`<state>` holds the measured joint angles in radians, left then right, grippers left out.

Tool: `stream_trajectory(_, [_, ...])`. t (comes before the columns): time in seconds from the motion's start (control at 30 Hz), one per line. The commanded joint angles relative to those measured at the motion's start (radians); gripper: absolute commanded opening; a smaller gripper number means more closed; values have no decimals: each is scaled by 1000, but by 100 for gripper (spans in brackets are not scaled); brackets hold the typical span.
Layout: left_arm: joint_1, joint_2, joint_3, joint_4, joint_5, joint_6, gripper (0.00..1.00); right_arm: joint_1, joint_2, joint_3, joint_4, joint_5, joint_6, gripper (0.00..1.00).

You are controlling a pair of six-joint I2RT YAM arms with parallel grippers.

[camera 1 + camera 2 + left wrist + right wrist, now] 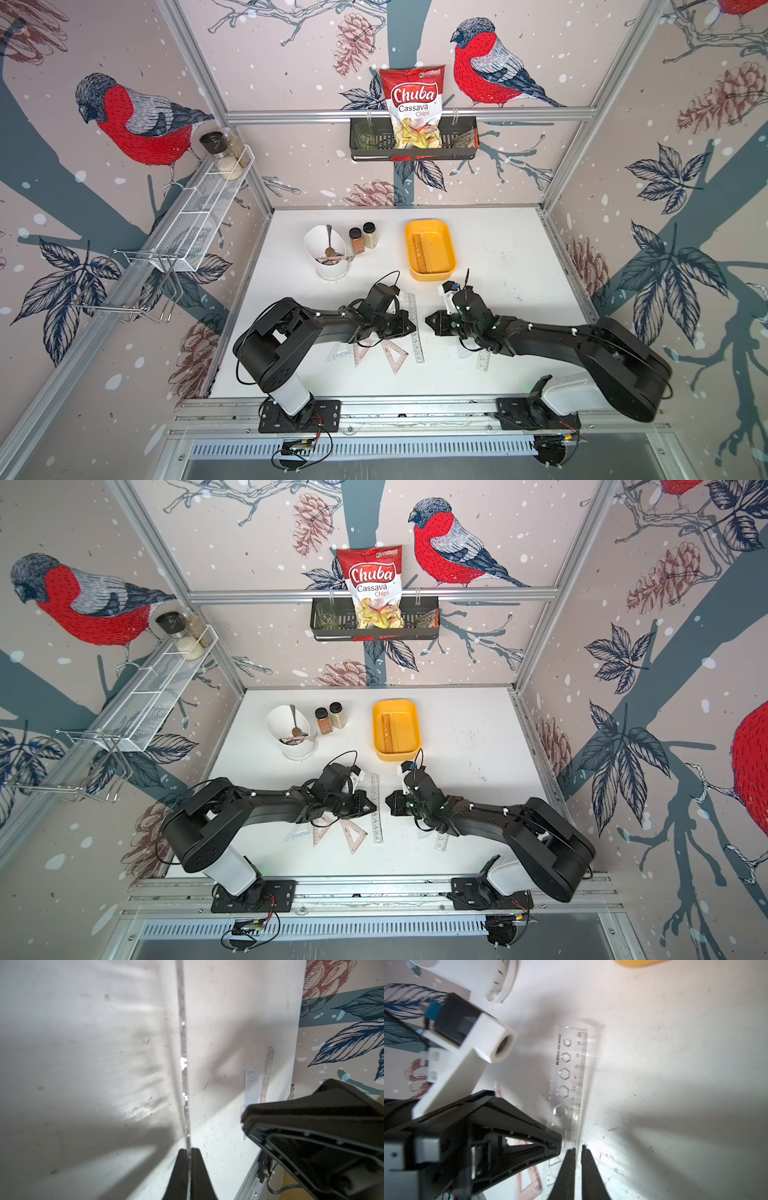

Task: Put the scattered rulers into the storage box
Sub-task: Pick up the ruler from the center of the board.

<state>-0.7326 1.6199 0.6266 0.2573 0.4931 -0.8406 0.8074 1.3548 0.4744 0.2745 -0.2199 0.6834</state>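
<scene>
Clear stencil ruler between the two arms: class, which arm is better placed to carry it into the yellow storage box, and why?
Left, probably. The left gripper is shut on the clear stencil ruler; the right gripper stands slightly open. The storage box lies beyond both.

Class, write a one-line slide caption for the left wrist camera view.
Left gripper shut on a clear ruler seen edge-on; another ruler lies on the white table beyond.

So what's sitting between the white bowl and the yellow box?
Two small spice jars stand between the bowl and the storage box; both top views show them.
</scene>
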Motion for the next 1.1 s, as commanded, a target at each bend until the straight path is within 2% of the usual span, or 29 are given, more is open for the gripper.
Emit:
stream_trajectory(0.0, [3,-47,28,-6,17,-32,0,-31,-97,-18,-53,-112,-29,22])
stream_trajectory(0.13, [29,-101,57,50,82,-79,0,-97,-222,-67,40,-340,23,38])
stream_trajectory(0.3, [76,-125,68,161,170,-161,0,-153,-294,-105,144,-474,104,56])
stream_trajectory(0.53, [93,-129,76,275,217,-234,0,-172,-214,-90,229,-539,151,59])
stream_trajectory(0.63, [94,-129,81,290,216,-242,0,-172,-174,-78,262,-557,164,56])
stream_trajectory(0.73, [92,-126,61,338,211,-268,0,-174,-137,-62,284,-578,168,49])
stream_trajectory(1.07, [98,-109,69,339,211,-267,0,-211,-117,-47,274,-586,155,12])
